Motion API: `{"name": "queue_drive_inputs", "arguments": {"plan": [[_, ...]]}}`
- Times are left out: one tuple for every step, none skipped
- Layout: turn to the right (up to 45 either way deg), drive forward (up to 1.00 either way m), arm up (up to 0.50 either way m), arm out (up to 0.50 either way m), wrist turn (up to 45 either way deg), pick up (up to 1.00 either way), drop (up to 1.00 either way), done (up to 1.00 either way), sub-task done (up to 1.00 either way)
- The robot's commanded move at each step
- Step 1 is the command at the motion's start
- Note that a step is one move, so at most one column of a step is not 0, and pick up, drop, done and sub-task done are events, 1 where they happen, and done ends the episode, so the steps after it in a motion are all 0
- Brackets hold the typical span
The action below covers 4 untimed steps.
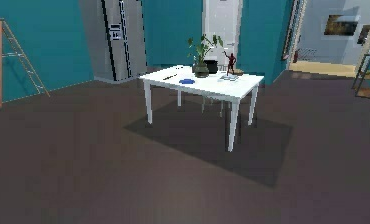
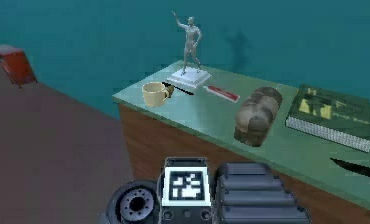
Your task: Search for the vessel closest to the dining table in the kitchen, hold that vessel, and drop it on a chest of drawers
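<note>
A cream cup (image 2: pixel 156 94) with a handle stands on the green top of a wooden chest of drawers (image 2: pixel 203 120), near its left corner. At the arm side view's bottom edge shows the arm's dark end with a white marked square (image 2: pixel 188 188), and left of it the gripper's round dark body (image 2: pixel 128 205). Its far end cannot be made out, so I cannot tell whether it holds anything. In the forward view a white dining table (image 1: pixel 215 88) stands ahead on the dark floor, bearing a potted plant (image 1: pixel 202 58) and a small blue thing (image 1: pixel 186 81).
On the green top also stand a grey statue (image 2: pixel 189 55) on a white base, a brown bundle (image 2: pixel 256 114) and a green boxed thing (image 2: pixel 331 110). A red bin (image 2: pixel 15 63) stands far left. Beyond the table are a grey fridge (image 1: pixel 118 40), a leaning ladder (image 1: pixel 15 62) and a doorway (image 1: pixel 328 40).
</note>
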Motion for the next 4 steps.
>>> {"name": "queue_drive_inputs", "arguments": {"plan": [[0.0, 0.00, 0.00, 0.48, 0.0, 0.00, 0.00, 0.00, 0.00], [0.0, 0.00, 0.00, 0.00, 45.0, 0.00, 0.00, 0.00, 0.00], [0.0, 0.00, 0.00, 0.00, 45.0, 0.00, 0.00, 0.00, 0.00], [0.0, 0.00, 0.00, 0.00, 45.0, 0.00, 0.00, 0.00, 0.00]]}}
